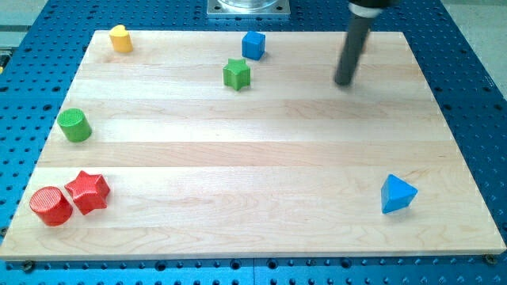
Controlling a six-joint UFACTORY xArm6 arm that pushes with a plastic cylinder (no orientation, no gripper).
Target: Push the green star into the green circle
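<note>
The green star [236, 74] lies near the view's top, a little left of centre. The green circle [74, 125] sits far to its left and lower, near the board's left edge. My tip [344, 81] is at the upper right of the board, well to the right of the green star and about level with it, touching no block.
A blue cube [253, 45] sits just above and right of the green star. A yellow block [120, 38] is at the top left. A red star [88, 192] and a red circle [51, 206] are at the bottom left. A blue triangle [396, 195] is at the lower right.
</note>
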